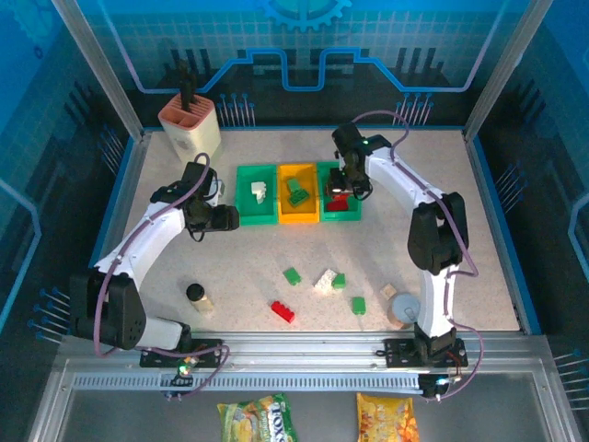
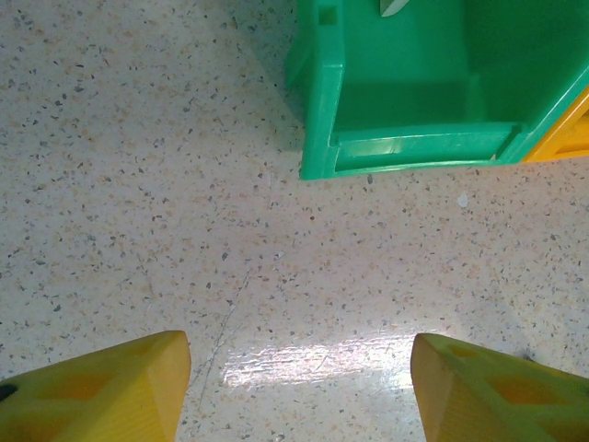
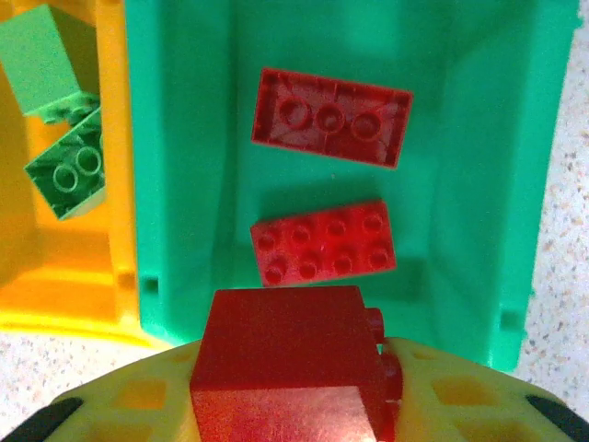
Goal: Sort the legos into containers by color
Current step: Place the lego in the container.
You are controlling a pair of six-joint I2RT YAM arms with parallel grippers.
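Hanging with its fingers spread and holding nothing, the left gripper (image 2: 299, 368) sits just short of the left green bin (image 2: 414, 147), while the right gripper (image 3: 294, 387) pinches a red brick (image 3: 285, 359) at the near edge of the right green bin (image 3: 184, 138).

Ahead of the left gripper lies bare speckled table (image 2: 138, 184), then the left green bin's near wall; a white brick (image 1: 259, 191) lies inside that bin. The yellow bin (image 3: 55, 276) stands touching the right green bin, to the left of the right gripper, with green bricks (image 3: 64, 175) in it. Just beyond the held red brick, two more red bricks (image 3: 322, 241) lie flat on the right green bin's floor. Loose bricks (image 1: 325, 281), green, white and red, lie on the table behind both grippers, toward the arm bases.
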